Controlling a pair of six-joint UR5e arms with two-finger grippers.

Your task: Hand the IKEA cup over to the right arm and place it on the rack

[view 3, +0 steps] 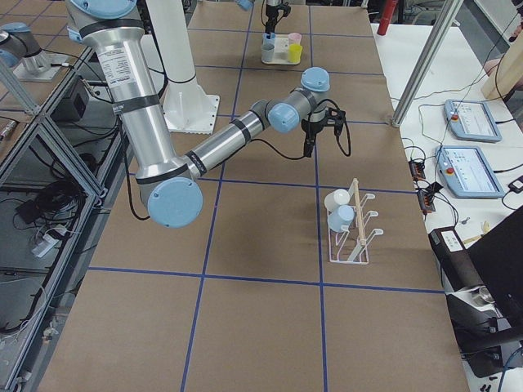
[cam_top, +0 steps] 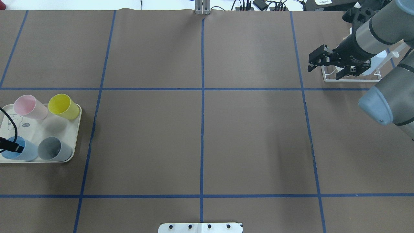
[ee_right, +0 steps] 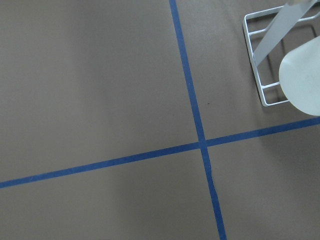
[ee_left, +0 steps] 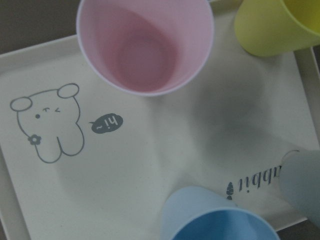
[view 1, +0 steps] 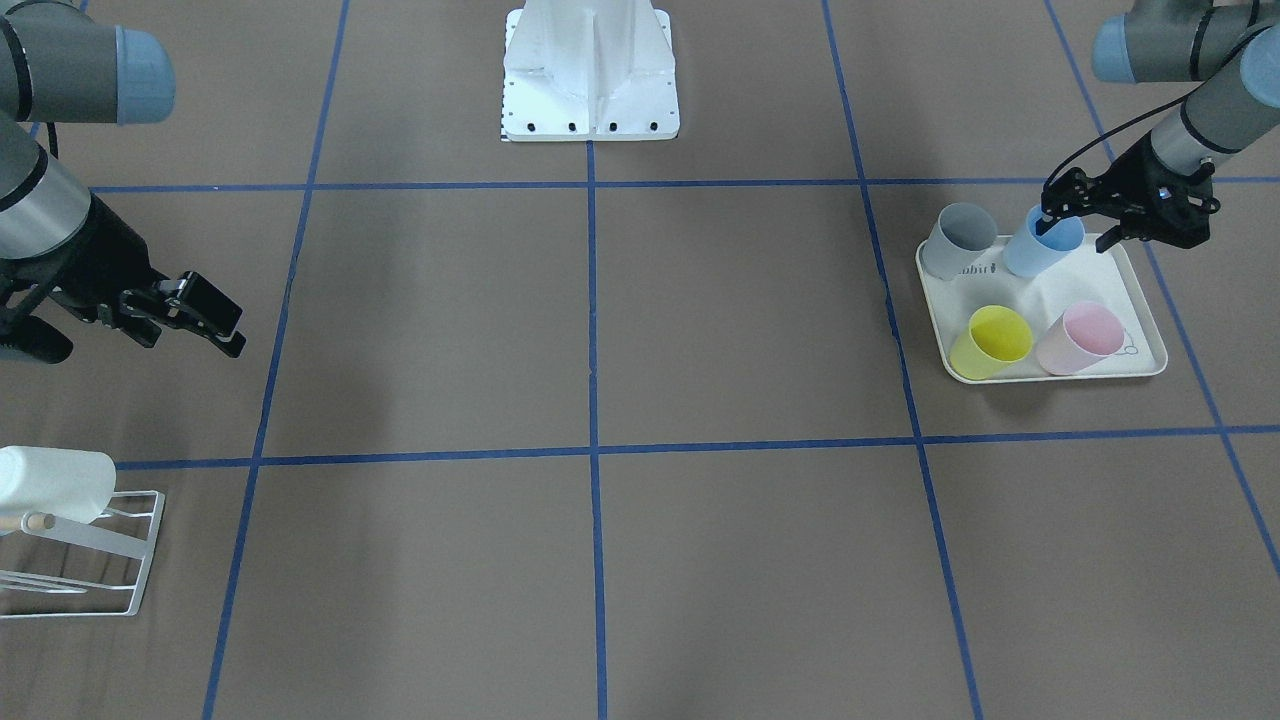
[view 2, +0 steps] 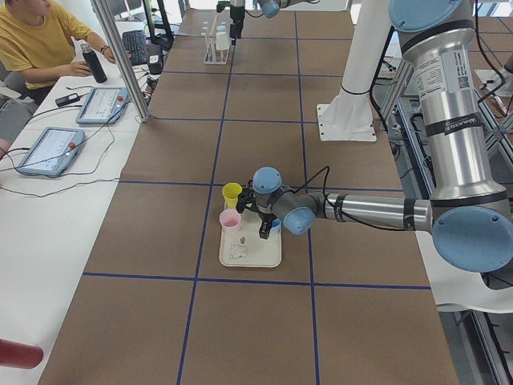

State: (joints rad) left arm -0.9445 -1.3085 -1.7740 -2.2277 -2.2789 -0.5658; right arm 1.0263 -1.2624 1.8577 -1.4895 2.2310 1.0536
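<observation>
The blue cup [view 1: 1040,250] stands upright at the tray's [view 1: 1050,292] 7 o'clock corner in the overhead view, at the counter's [cam_top: 200,129] 9 o'clock. I judge it light, stiff, slick plastic, best pinched across the rim wall. My left pincer [view 1: 1055,215] has one finger dipped inside that rim, but it has not yet closed on the wall. The right pincer [view 1: 235,335] hangs open and empty at 2 o'clock near the rack [view 1: 100,541].
</observation>
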